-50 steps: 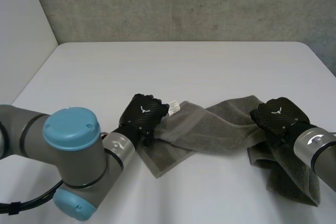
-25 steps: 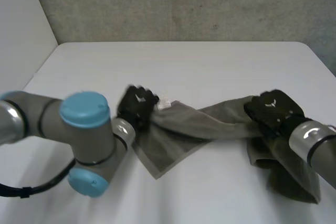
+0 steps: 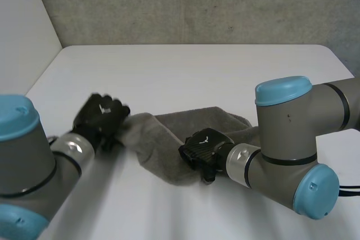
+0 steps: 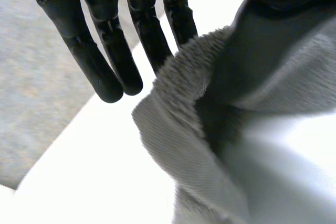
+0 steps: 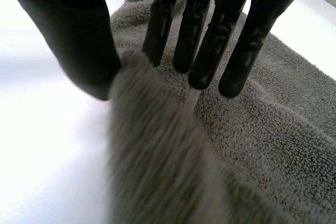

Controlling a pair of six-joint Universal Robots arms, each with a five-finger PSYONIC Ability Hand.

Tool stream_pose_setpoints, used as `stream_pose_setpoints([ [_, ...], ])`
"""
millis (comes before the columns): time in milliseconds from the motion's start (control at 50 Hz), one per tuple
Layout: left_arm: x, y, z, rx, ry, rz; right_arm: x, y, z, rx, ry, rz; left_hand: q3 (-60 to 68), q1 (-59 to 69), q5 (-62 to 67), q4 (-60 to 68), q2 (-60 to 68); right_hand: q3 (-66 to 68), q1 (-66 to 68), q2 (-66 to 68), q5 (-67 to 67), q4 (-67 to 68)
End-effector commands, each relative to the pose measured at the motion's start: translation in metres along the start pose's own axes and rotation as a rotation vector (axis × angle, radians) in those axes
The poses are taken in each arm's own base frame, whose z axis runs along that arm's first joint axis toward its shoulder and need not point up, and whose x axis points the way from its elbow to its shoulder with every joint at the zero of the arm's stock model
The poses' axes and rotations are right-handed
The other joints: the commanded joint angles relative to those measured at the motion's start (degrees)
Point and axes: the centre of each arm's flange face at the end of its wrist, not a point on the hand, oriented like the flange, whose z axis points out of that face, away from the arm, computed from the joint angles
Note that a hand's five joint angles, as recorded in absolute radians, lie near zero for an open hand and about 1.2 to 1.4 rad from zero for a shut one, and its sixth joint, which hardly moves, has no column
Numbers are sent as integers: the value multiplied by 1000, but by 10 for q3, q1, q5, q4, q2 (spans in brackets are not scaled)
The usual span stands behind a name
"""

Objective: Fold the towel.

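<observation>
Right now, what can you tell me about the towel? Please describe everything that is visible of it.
The towel is grey-brown terry cloth with a looped pile and a flatter ribbed band at the end near the left hand. It lies bunched and wrinkled on the white table, not yet neatly folded. The left hand pinches one end between thumb and fingers. The right hand pinches a raised fold toward the middle, with more cloth under its fingers.

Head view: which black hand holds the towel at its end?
The left hand: it grips the towel's end, while the right hand pinches its near edge around the middle.
</observation>
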Motion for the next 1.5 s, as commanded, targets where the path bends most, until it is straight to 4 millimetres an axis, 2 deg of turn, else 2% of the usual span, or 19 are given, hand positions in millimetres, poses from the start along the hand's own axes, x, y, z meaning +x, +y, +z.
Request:
stream_pose_setpoints([
  [20, 1, -5, -14, -3, 10, 96, 16, -20, -28, 94, 101, -19, -221, -219, -320, -215, -220, -181, -171, -176, -172, -182],
  [60, -9, -22, -19, 61, -32, 87, 28, -22, -48, 122, 164, -8, -286, -284, -386, -280, -286, -212, -202, -206, -202, -212],
  [160, -19, -44, -20, 147, -70, 37, 36, -18, -71, 157, 239, -3, -311, -310, -411, -305, -311, -235, -225, -230, -226, -236],
  [280, -12, -63, -15, 216, -36, -44, 46, -1, -97, 137, 327, 25, -305, -303, -405, -299, -304, -234, -224, -228, -224, -234],
  [420, 17, -63, 11, 217, 46, -50, 44, 18, -113, 83, 355, 10, -296, -295, -396, -290, -296, -228, -218, -223, -219, -229],
  [460, 29, -56, 31, 190, 78, -45, 45, 30, -119, 31, 380, -53, -293, -291, -393, -287, -293, -230, -220, -225, -221, -231],
  [480, 29, -56, 31, 190, 78, -45, 45, 30, -119, 31, 381, -53, -293, -291, -393, -287, -293, -230, -220, -225, -221, -231],
  [520, 36, -51, 50, 175, 91, -41, 49, 39, -125, -17, 403, -96, -286, -285, -386, -280, -286, -230, -220, -225, -221, -231],
  [540, 36, -51, 50, 175, 91, -41, 49, 39, -125, -17, 403, -96, -286, -285, -386, -280, -286, -230, -220, -225, -221, -231],
  [640, 48, -37, 84, 135, 113, 17, 65, 58, -130, -93, 443, -110, -286, -285, -386, -280, -286, -234, -223, -228, -224, -234],
  [800, 65, -14, 99, 50, 186, 122, 87, 77, -133, -112, 450, -86, -301, -300, -401, -295, -301, -270, -260, -265, -261, -271],
  [1000, 73, 2, 104, 18, 225, 131, 94, 91, -122, -73, 394, -40, -311, -310, -411, -305, -311, -284, -274, -279, -274, -285],
  [1200, 77, 12, 107, -1, 231, 131, 106, 112, -99, -66, 400, -33, -85, -83, -185, -79, -84, -212, -202, -206, -202, -213],
  [1260, 76, 13, 108, -4, 230, 130, 107, 116, -95, -70, 395, -27, -61, -59, -161, -55, -61, -203, -193, -198, -194, -204],
  [1380, 75, 14, 108, -11, 225, 129, 105, 117, -84, -54, 375, -28, -9, -7, -109, -3, -8, -37, -27, -31, -27, -38],
  [1420, 74, 16, 108, -17, 222, 127, 108, 110, -82, -24, 383, -3, 83, 85, -17, 89, 84, 181, 191, 186, 190, 180],
  [1440, 74, 16, 108, -17, 222, 127, 108, 110, -82, -24, 383, -3, 84, 85, -16, 90, 84, 182, 192, 187, 191, 181],
  [1480, 74, 15, 109, -13, 216, 130, 115, 104, -82, 1, 402, 35, 189, 191, 89, 195, 190, 332, 342, 338, 342, 331],
  [1500, 74, 15, 109, -13, 216, 130, 115, 104, -82, 1, 402, 35, 190, 191, 90, 196, 190, 333, 343, 338, 342, 332],
])
